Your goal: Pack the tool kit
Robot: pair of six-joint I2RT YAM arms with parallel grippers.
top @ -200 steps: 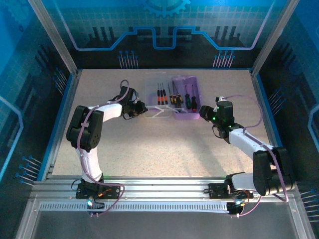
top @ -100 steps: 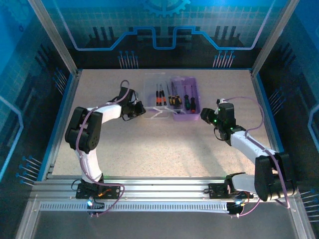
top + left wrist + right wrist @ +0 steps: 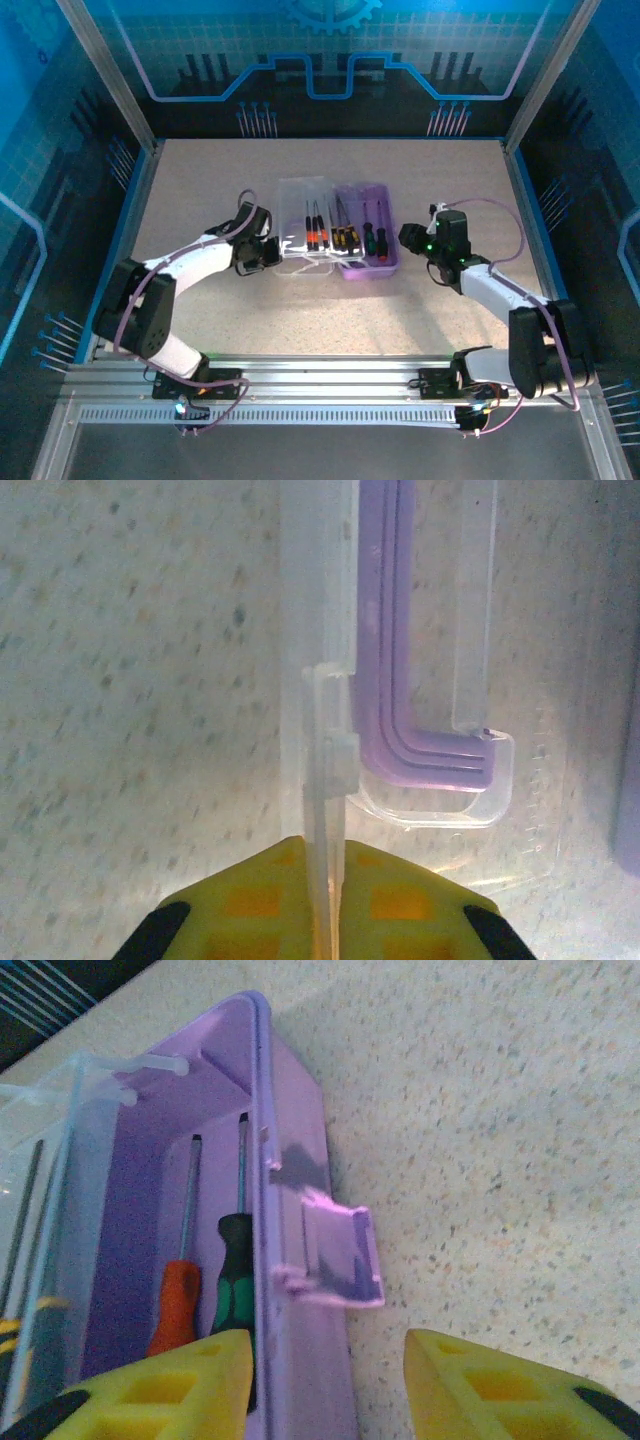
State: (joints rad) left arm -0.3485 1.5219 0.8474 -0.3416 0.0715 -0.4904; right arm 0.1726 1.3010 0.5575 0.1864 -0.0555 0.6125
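Observation:
The tool kit lies open mid-table, its purple base [image 3: 385, 262] on the right and its clear lid [image 3: 297, 195] flat on the left. Several screwdrivers [image 3: 345, 238] lie across both halves. My left gripper [image 3: 272, 250] is shut on the lid's left edge [image 3: 320, 630], beside the purple handle [image 3: 400, 660]. My right gripper [image 3: 405, 238] stands open at the base's right wall [image 3: 290, 1140]. One finger is over the inside and the other outside, below the latch tab [image 3: 340, 1255]. A green-handled screwdriver [image 3: 232, 1270] and an orange-handled one [image 3: 178, 1300] lie inside the base.
The speckled tabletop [image 3: 330, 310] is bare around the kit. Metal frame posts and blue walls enclose the table on the left, right and far sides. The arm bases sit on the rail [image 3: 320, 385] at the near edge.
The left gripper has closed on the lid's edge and drawn back, and the kit has come nearer and slightly left. The right gripper followed it, its jaws a little narrower.

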